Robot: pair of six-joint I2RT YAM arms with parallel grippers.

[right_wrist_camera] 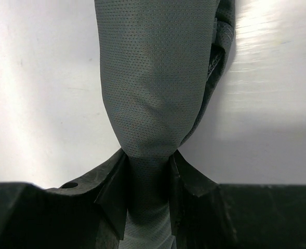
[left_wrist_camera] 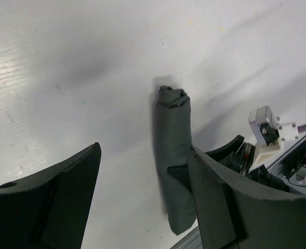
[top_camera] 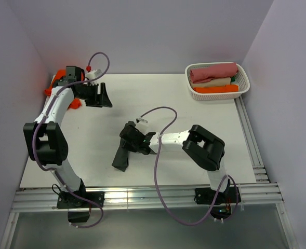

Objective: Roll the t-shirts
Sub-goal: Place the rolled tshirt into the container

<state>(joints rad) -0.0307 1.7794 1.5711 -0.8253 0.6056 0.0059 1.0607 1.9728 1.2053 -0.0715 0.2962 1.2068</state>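
grey roll [top_camera: 122,158]: a dark t-shirt wound tight, lying on the table [top_camera: 194,119] at lower centre of the top view, slanting from upper right down to lower left.
right gripper [right_wrist_camera: 148,171]: clenched on the grey roll near its middle. the wrist view shows the cloth pinched to a narrow waist between the two fingers and bulging wide beyond them.
reason for hold: judged, a pinch across the middle keeps the wraps from springing loose and lets the roll be carried as one piece.
left gripper [top_camera: 98,96]: released, jaws spread wide with nothing between them. it sits at upper left of the top view, well apart from the grey roll, which its own camera sees only from a distance.
reason for position: judged, it is parked near the next garment and out of the right arm's way.
orange shirt [top_camera: 76,104]: loose heap in the upper left corner, partly hidden behind the left arm, not rolled.
basket [top_camera: 194,93]: upper right of the top view. it holds finished rolls [top_camera: 213,72] side by side, pink, cream and orange.
stage: judged, the grey roll is complete and due for the basket, with the orange shirt yet to be rolled.
risk: with a mid-roll grip, the free ends may droop or unwind when lifted.
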